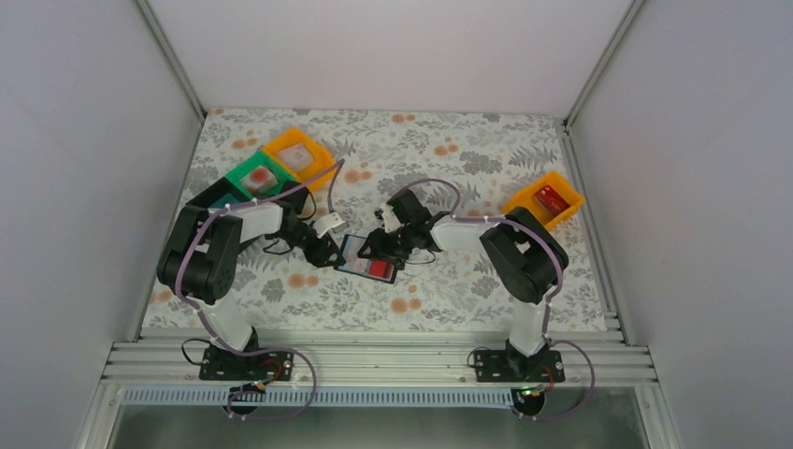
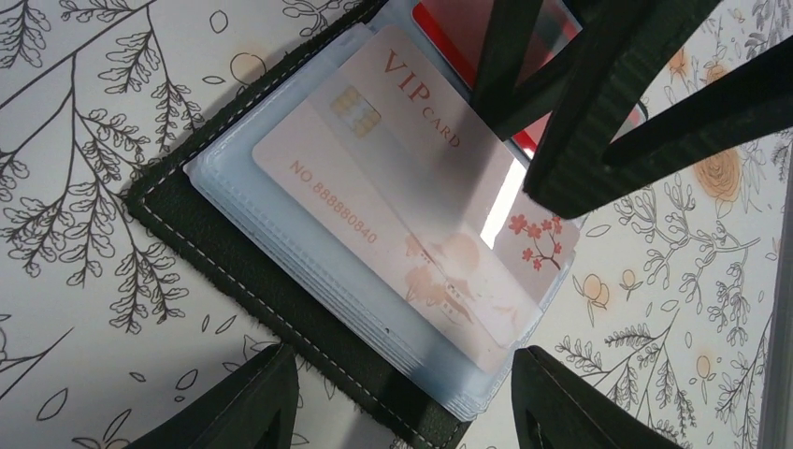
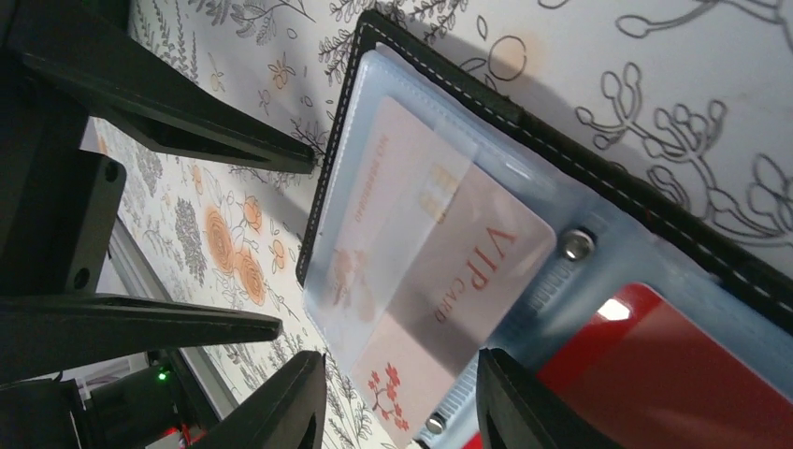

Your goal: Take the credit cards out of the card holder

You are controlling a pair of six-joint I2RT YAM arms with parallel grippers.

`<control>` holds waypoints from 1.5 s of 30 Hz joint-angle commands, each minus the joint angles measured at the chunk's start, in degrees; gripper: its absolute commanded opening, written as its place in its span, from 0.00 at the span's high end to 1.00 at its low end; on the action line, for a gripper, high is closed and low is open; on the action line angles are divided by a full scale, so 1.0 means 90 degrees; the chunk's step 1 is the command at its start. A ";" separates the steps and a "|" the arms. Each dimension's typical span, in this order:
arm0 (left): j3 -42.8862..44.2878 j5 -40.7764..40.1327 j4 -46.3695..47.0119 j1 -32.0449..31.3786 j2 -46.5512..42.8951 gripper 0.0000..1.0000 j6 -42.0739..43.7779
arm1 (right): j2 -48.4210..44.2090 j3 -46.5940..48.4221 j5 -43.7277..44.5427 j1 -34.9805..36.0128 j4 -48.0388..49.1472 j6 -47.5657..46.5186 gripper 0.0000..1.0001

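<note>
Fingers of right gripper (image 3: 400, 374) parted, straddling pale VIP card (image 3: 439, 271), half out of clear sleeve (image 3: 374, 112). Likewise open, left gripper (image 2: 402, 360) astride card holder (image 2: 234, 281) corner, mid-table. Alongside, red card (image 3: 683, 374) pocketed. Far right, orange tray (image 1: 524, 201) holding red item (image 1: 552, 197).

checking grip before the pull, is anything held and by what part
Cannot tell: right fingers flank the VIP card at its free end, left fingers flank the card holder at a corner; contact unclear.
</note>
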 commanded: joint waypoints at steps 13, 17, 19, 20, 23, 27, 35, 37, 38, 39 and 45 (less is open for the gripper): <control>-0.0095 -0.0271 -0.0247 -0.0160 0.0502 0.45 -0.0052 | 0.0513 0.0270 -0.0393 0.0033 0.0949 0.0411 0.67; -0.0085 -0.0263 -0.0256 -0.0166 0.0507 0.49 -0.0038 | 0.0555 0.0226 -0.0595 0.0033 0.1245 0.0560 0.69; -0.0080 -0.0251 -0.0273 -0.0165 0.0532 0.51 -0.0029 | 0.0542 0.0203 -0.0652 0.0033 0.1411 0.0628 0.71; -0.0077 -0.0242 -0.0278 -0.0165 0.0543 0.51 -0.0029 | 0.0550 0.0209 -0.0702 0.0033 0.1506 0.0663 0.71; -0.0067 -0.0228 -0.0293 -0.0176 0.0560 0.54 -0.0020 | 0.0569 0.0219 -0.0881 0.0041 0.1796 0.0803 0.71; -0.0057 -0.0231 -0.0295 -0.0176 0.0569 0.55 -0.0023 | 0.0572 0.0288 -0.0935 0.0075 0.1932 0.0813 0.69; -0.0058 -0.0190 -0.0309 -0.0176 0.0546 0.55 -0.0003 | 0.0515 0.0408 -0.0349 0.0101 0.1220 0.0506 0.88; -0.0064 -0.0073 -0.0357 -0.0153 0.0493 0.55 0.0066 | 0.0423 0.0421 -0.0255 0.0087 0.1000 0.0291 0.95; -0.0059 0.0051 -0.0389 -0.0122 0.0415 0.53 0.0115 | 0.0347 0.0387 -0.0237 0.0075 0.0953 0.0203 0.95; -0.0044 0.0265 -0.0450 -0.0047 0.0321 0.50 0.0195 | 0.0255 0.0335 -0.0243 0.0065 0.0943 0.0111 0.96; 0.0115 0.1217 -0.0872 0.0355 -0.0243 0.28 0.0687 | -0.0521 -0.0140 -0.0598 0.0003 0.1310 -0.0639 0.96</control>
